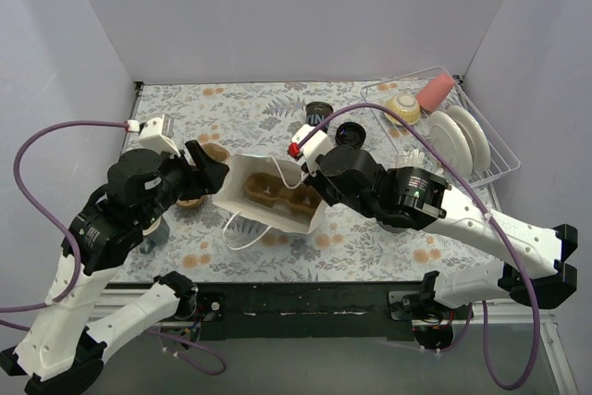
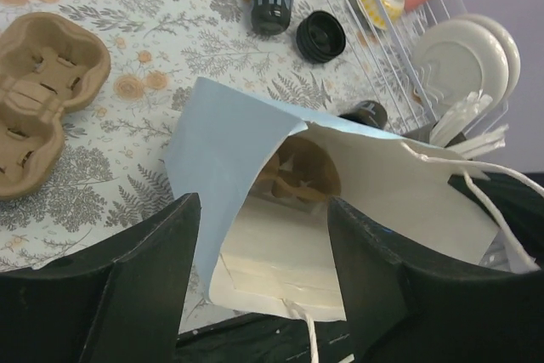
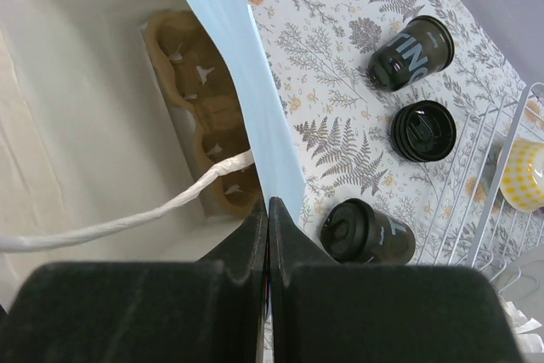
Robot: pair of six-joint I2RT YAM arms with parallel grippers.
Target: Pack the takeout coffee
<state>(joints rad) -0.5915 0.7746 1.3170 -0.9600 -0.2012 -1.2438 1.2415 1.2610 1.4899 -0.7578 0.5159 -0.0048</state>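
Observation:
A paper bag (image 1: pixel 242 173), pale blue outside and white inside, lies open in the middle of the table with a brown cup carrier (image 3: pixel 197 116) inside it. My right gripper (image 3: pixel 269 207) is shut on the bag's right rim (image 3: pixel 255 91). My left gripper (image 2: pixel 263 210) stands open at the bag's mouth, its jaws on either side of the left wall (image 2: pixel 221 150) without pinching it. One takeout coffee (image 3: pixel 412 50) stands upright behind the bag, and another (image 3: pixel 367 231) lies close to the right fingers. A round black lid (image 3: pixel 423 131) faces up between them.
A second brown carrier (image 2: pixel 38 99) rests on the table to the left of the bag. A wire dish rack (image 1: pixel 495 159) at the back right holds white plates (image 1: pixel 458 136), a yellow cup (image 1: pixel 404 105) and a pink cup (image 1: pixel 435 92). The bag's string handles (image 1: pixel 239 228) trail forward.

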